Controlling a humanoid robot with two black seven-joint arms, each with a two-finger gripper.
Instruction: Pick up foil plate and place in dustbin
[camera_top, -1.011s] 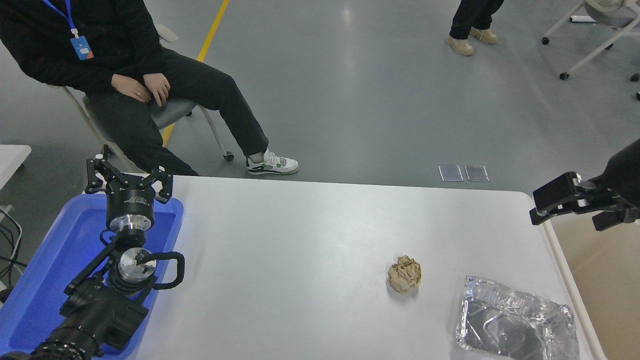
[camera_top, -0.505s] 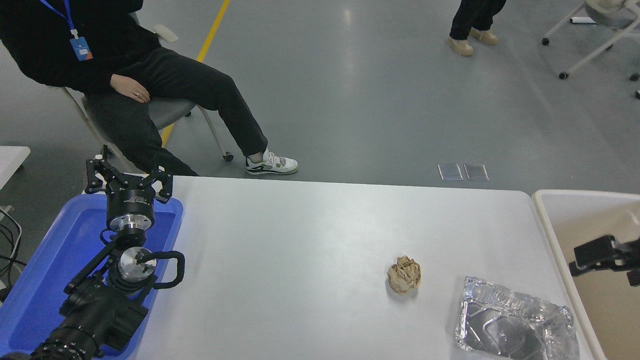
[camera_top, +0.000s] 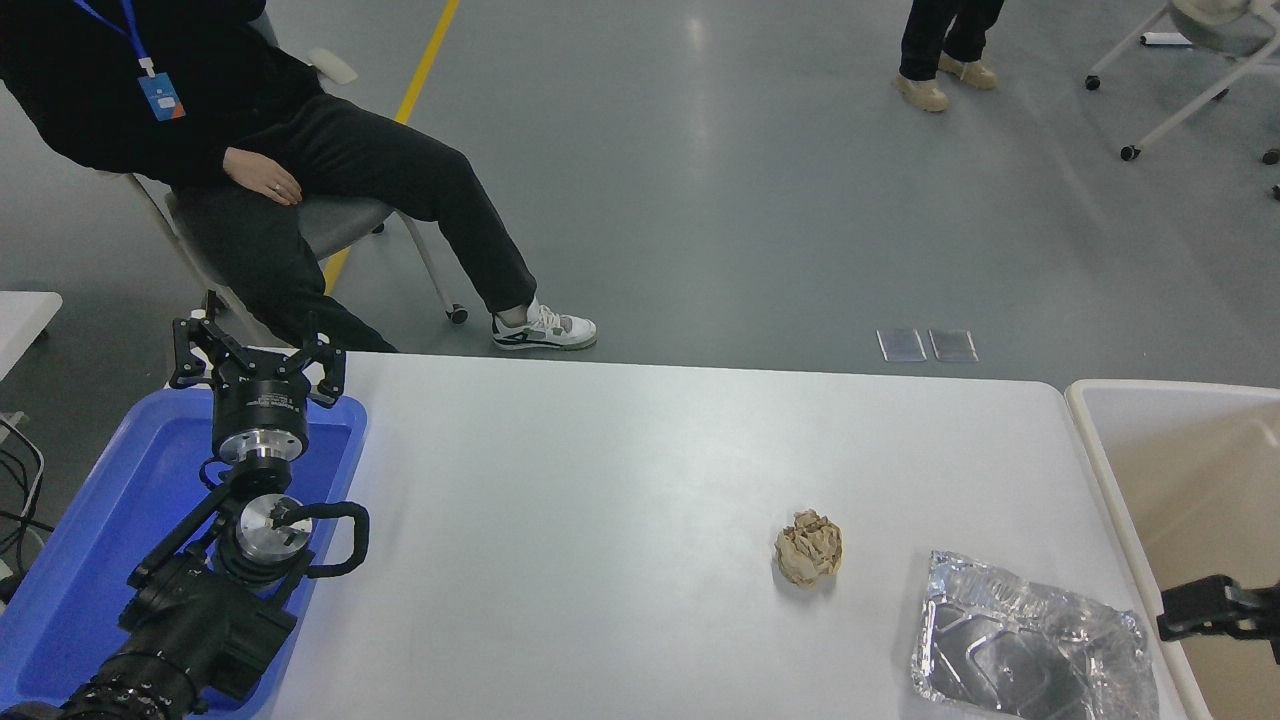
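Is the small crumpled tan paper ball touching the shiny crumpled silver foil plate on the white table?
Apart. In the head view, a strip of bare white table shows plainly between the crumpled tan paper ball and the silver foil plate, which lies to its right.

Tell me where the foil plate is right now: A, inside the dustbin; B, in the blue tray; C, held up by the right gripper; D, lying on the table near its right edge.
D: the foil plate lies flat on the white table beside the paper ball, while the right gripper sits off the edge over the dustbin, not touching it.
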